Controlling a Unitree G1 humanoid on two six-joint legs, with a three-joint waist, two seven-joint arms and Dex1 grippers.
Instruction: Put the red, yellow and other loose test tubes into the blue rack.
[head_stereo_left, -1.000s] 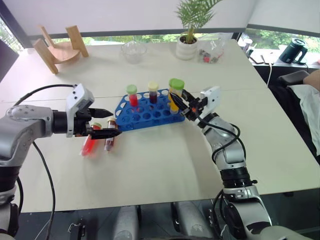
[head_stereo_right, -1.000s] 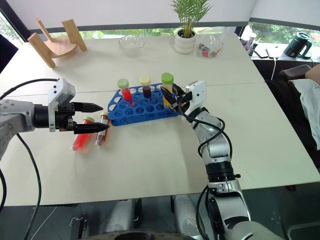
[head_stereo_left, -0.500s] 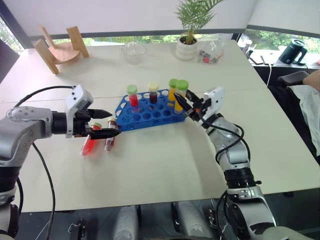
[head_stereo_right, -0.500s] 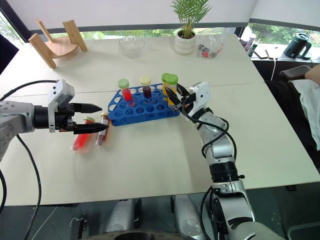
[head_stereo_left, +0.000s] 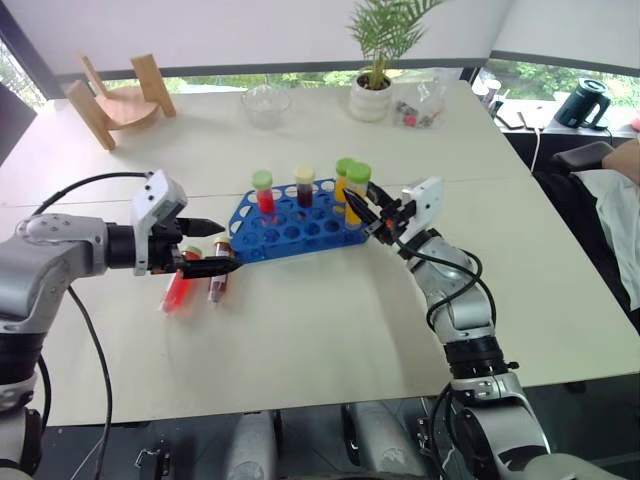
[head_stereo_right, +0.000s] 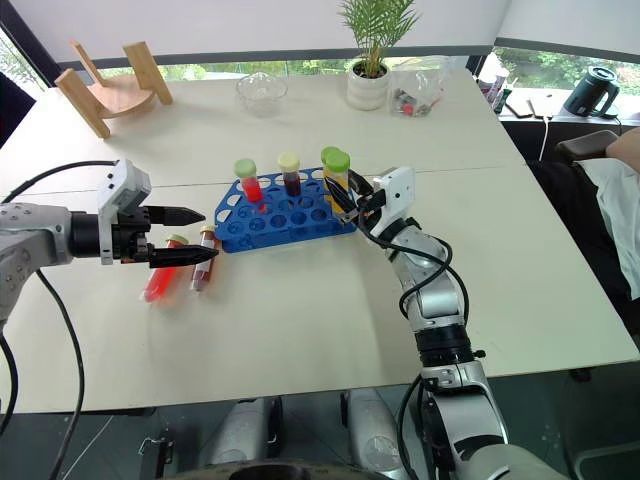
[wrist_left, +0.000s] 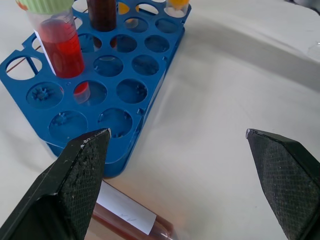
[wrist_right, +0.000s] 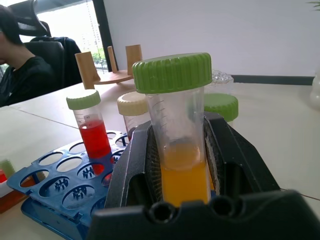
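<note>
We see right gripper (head_stereo_left: 362, 208) clamping yellow tube (wrist_right: 182, 145) over blue rack (head_stereo_left: 290, 222) | left gripper (head_stereo_left: 212, 248) agape — near 2 loose tubes (head_stereo_left: 198, 280)

left gripper (head_stereo_left: 212, 246) fingers spread wide, right gripper (head_stereo_left: 362, 206) clamped, raised

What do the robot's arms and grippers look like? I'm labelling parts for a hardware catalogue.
Both arms are silver-grey metal segments with black joints and loose black cables. Each wrist carries a white boxy housing. The left gripper and right gripper each have two black, tapered, pointed fingers with finely textured inner pads.
</note>
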